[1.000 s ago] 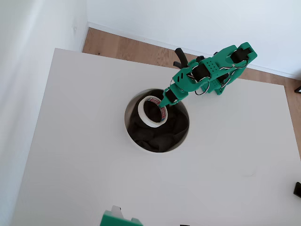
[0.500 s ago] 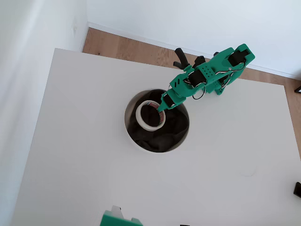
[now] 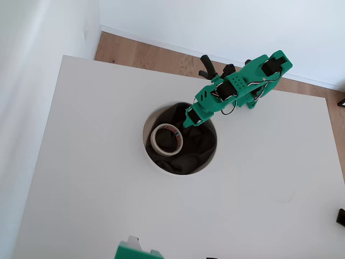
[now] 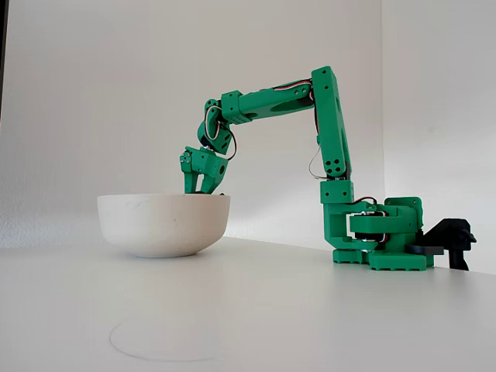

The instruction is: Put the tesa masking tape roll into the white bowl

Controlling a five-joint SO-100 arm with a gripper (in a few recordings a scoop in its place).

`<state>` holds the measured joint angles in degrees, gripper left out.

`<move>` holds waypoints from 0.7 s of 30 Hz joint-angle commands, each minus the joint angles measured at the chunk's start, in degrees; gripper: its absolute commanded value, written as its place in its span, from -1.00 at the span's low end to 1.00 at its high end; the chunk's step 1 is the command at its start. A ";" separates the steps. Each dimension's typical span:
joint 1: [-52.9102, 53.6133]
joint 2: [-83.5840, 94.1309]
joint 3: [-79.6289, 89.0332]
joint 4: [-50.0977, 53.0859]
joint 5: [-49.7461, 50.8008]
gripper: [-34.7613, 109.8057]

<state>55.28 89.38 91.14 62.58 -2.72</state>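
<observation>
A: Where was the tape [image 3: 166, 138]?

B: Inside the bowl [image 3: 146, 152], lying nearly flat on the dark cloth [image 3: 197, 145], toward the left side in the overhead view. Its open centre faced up, and the red and blue label showed on the inner core. Nothing was touching it.

A: And the gripper [image 3: 190, 120]?

B: Apart from the tape, inside the bowl's upper right part in the overhead view. In the fixed view the gripper [image 4: 199, 186] hung with its tips hidden behind the rim of the bowl [image 4: 163, 223]. It held nothing. Whether the fingers were spread or closed I could not tell; they were too small in both views.

A: So the task looked done?

B: I judged it so: the tape rested in the bowl and the gripper was empty.

A: If it had to be picked up again, how would the tape handle?

B: Light, I'd guess, and fairly stiff as a ring, with a papery, non-slippery outer face. Not fragile. The cloth beneath looked soft and crumpled, so the tape might tip or sink a little when pressed. The best hold would be across the ring's wall, one finger in the hole and one outside.

A: Anything else around?

B: The white table [image 3: 97, 205], and the green arm [image 4: 332, 132] on its base at the far side.
</observation>
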 commanded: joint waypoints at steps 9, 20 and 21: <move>-2.20 3.16 -0.88 -1.67 1.58 -0.64; -3.43 -1.14 -24.26 11.78 4.22 -0.64; -3.96 -1.05 -27.16 13.71 4.39 -0.64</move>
<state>51.59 86.22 76.64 71.02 0.44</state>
